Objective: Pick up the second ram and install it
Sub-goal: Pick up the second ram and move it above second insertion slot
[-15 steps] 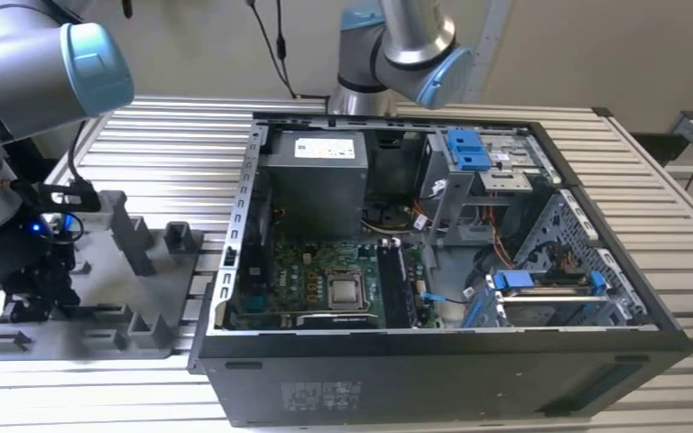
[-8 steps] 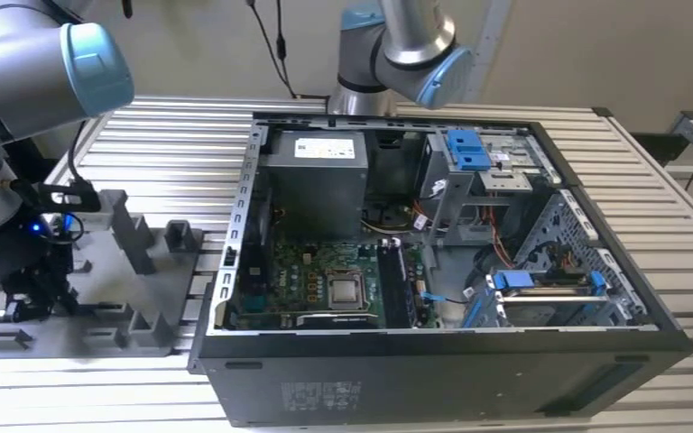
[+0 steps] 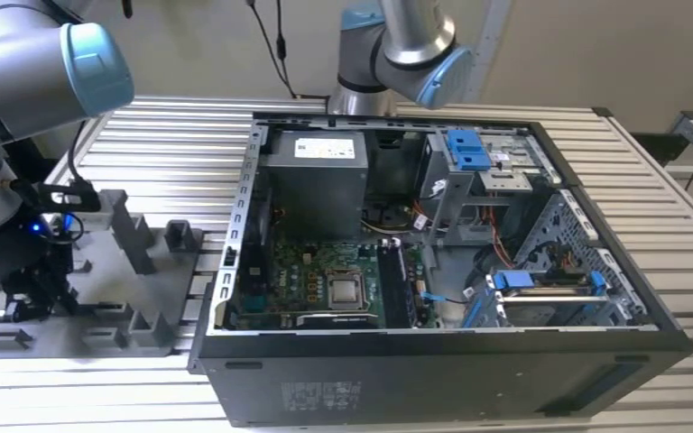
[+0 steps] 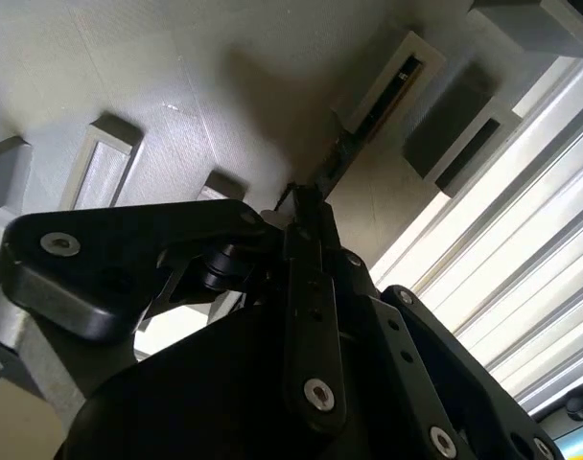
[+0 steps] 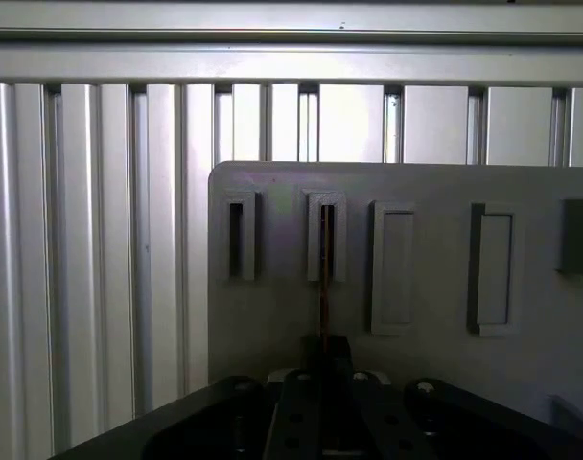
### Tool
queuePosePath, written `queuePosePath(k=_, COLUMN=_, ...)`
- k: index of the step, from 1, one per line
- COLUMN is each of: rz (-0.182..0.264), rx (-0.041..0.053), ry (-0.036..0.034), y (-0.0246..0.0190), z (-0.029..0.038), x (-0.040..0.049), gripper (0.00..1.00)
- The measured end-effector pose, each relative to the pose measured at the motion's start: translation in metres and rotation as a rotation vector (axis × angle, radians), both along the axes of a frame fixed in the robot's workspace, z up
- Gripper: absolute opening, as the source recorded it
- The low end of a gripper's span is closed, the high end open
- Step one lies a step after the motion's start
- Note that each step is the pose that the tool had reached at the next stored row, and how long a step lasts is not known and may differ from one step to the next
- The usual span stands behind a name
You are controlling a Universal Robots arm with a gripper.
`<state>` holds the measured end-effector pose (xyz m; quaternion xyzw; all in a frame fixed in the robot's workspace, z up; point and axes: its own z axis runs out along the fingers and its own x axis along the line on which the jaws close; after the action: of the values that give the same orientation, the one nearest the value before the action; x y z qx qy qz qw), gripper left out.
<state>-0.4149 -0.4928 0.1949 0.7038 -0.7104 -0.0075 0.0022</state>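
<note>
At grey tray (image 5: 272, 326) on worktop (image 3: 94, 390): second ram (image 5: 323, 283) gripped edge-on by hand (image 5: 325, 343), closed snug on it, tip at slot (image 5: 314, 222).

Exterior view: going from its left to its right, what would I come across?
Gripper, closed on the second ram as the first wrist view shows → tall post of the grey tray → computer case wall → power supply box → blue drive clips.
</note>
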Motion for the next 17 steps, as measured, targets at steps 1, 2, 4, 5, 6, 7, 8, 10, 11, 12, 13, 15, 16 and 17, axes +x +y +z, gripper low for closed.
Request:
queuePosePath(k=1, rz=0.0, rx=0.0, ry=0.0, y=0.0, z=0.0, x=0.0, gripper=0.14)
queuePosePath(k=2, rz=0.0, rx=0.0001, ry=-0.0001, y=0.0, z=0.0003, x=0.0, gripper=0.14)
queuePosePath(k=4, rz=0.0, rx=-0.0001, ry=0.0001, y=0.0, z=0.0016, x=0.0, gripper=0.14)
queuePosePath(k=5, rz=0.0, rx=0.0001, ry=0.0, y=0.0, z=0.0024, x=0.0, gripper=0.14)
queuePosePath(k=6, rz=0.0, rx=0.0001, ry=-0.0001, y=0.0, z=0.0033, x=0.0, gripper=0.14)
queuePosePath(k=7, rz=0.0, rx=0.0001, ry=-0.0001, y=0.0, z=0.004, x=0.0, gripper=0.14)
queuePosePath(k=8, rz=0.0, rx=0.0002, ry=-0.0002, y=0.0, z=0.0042, x=0.0, gripper=0.14)
queuePosePath(k=10, rz=0.0, rx=0.0001, ry=-0.0002, y=0.0, z=0.0046, x=0.0, gripper=0.14)
queuePosePath(k=11, rz=0.0, rx=0.0001, ry=0.0, y=0.0, z=0.0047, x=0.0, gripper=0.14)
queuePosePath(k=12, rz=0.0, rx=0.0001, ry=-0.0001, y=0.0, z=0.0048, x=0.0, gripper=0.14)
queuePosePath(k=13, rz=0.0, rx=0.0001, ry=0.0, y=0.0, z=0.0049, x=0.0, gripper=0.14)
queuePosePath(k=15, rz=0.0, rx=-0.0002, ry=0.0003, y=0.0, z=0.0062, x=-0.0001, gripper=0.14)
queuePosePath(k=16, rz=0.0, rx=-0.0002, ry=0.0002, y=0.0, z=0.0068, x=-0.0001, gripper=0.14)
queuePosePath(k=17, rz=0.0, rx=0.0, ry=0.0, y=0.0, z=0.0074, x=0.0, gripper=0.14)
